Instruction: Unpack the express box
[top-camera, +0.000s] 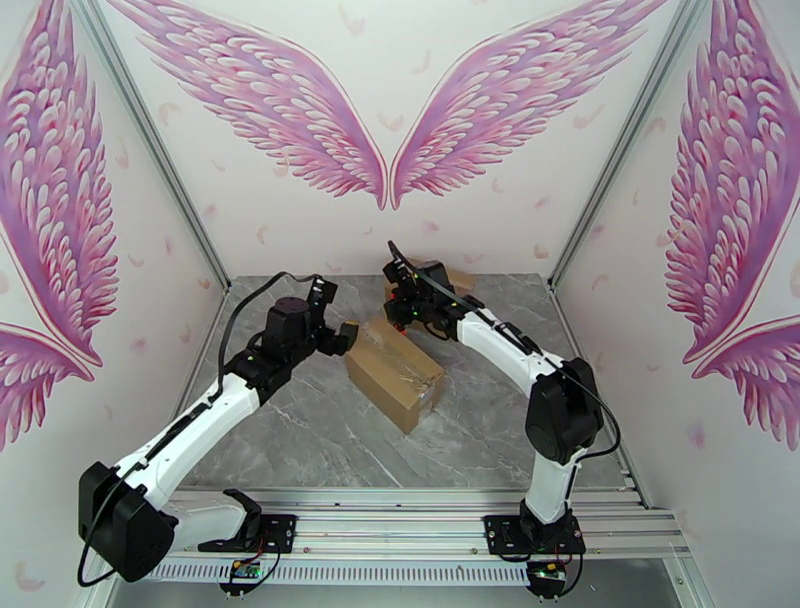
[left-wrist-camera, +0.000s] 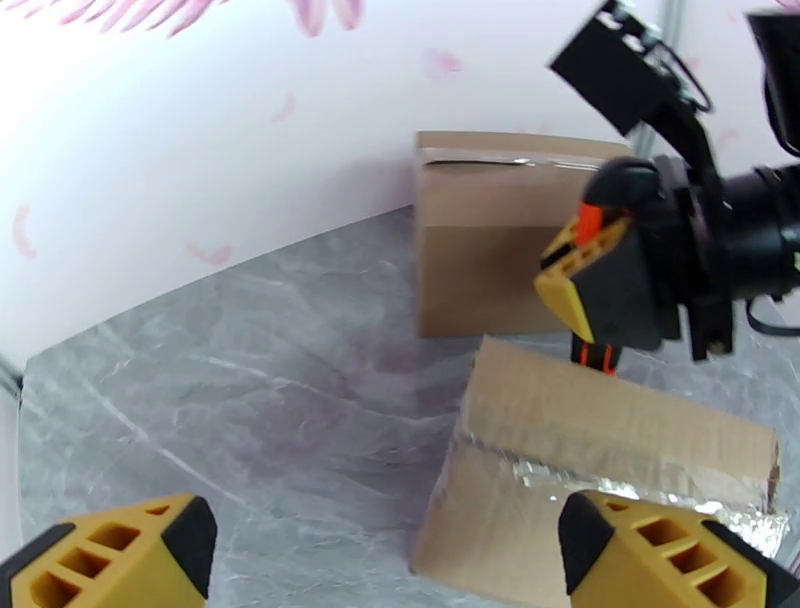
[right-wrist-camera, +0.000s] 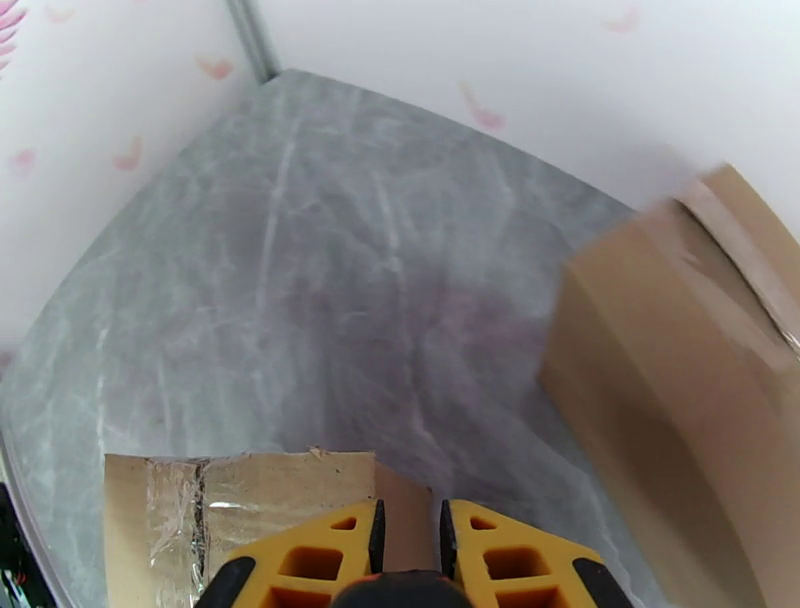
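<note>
The express box (top-camera: 395, 372), brown cardboard sealed with clear tape, lies at an angle in the middle of the table. My left gripper (top-camera: 345, 337) hovers at its left end, open wide; in the left wrist view one fingertip (left-wrist-camera: 660, 555) is over the taped top (left-wrist-camera: 610, 440) and the other (left-wrist-camera: 110, 560) over bare table. My right gripper (top-camera: 405, 308) is at the box's far edge, fingers nearly together with nothing between them. In the right wrist view this gripper (right-wrist-camera: 408, 540) points down beside the box's edge, away from the tape.
A second cardboard box (top-camera: 460, 280) stands against the back wall, behind the right gripper, and shows as well in the wrist views (left-wrist-camera: 495, 240) (right-wrist-camera: 680, 380). Grey marble table (top-camera: 300, 430) has free room at front and left. Walls close in on three sides.
</note>
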